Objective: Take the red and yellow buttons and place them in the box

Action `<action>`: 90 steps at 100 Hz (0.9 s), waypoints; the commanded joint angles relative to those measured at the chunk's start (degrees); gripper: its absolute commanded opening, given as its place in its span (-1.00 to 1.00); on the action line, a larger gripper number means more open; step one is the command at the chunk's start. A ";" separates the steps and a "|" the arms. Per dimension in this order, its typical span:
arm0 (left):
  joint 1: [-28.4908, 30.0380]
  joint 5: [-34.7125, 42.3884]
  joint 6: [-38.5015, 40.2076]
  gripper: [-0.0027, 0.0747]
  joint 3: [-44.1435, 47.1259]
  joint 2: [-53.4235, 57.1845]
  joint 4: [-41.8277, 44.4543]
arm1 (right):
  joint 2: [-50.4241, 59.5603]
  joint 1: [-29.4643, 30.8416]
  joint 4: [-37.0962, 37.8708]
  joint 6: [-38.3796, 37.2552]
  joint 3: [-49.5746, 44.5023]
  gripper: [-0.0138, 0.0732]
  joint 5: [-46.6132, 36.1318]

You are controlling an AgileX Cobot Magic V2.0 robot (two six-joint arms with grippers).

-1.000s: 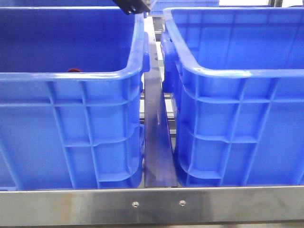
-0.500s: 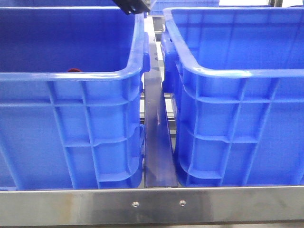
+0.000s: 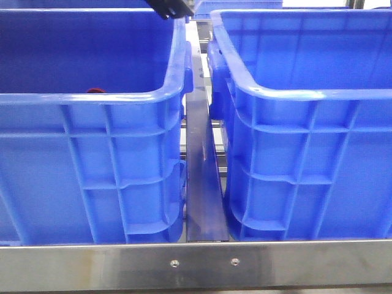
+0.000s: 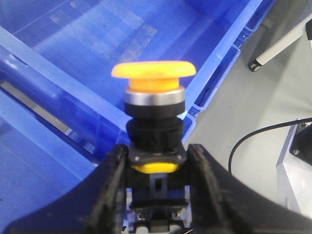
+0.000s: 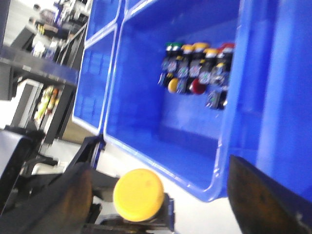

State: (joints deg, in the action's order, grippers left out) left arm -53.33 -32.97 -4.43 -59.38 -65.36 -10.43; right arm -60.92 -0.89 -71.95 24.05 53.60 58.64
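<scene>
Two blue crates stand side by side on the steel-edged worktop. The left fingers are clamped on the yellow button, held upright above the box. The right fingers stand apart.

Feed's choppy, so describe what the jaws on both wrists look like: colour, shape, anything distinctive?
On the left gripper, both are matte black, thick and curved, tapering toward the tips, with the held button's black body between them. On the right gripper, they look dark, broad and blurred, brownish where light hits; no markings are readable.
</scene>
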 commanded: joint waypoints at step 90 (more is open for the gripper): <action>-0.35 5.50 0.15 -0.82 -1.64 1.22 -0.92 | -6.93 -17.93 -4.30 2.21 2.91 -0.16 -7.29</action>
State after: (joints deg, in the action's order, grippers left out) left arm -53.33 -31.96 -4.43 -59.35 -65.36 -10.43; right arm -68.82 -18.83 -72.70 25.40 54.48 51.56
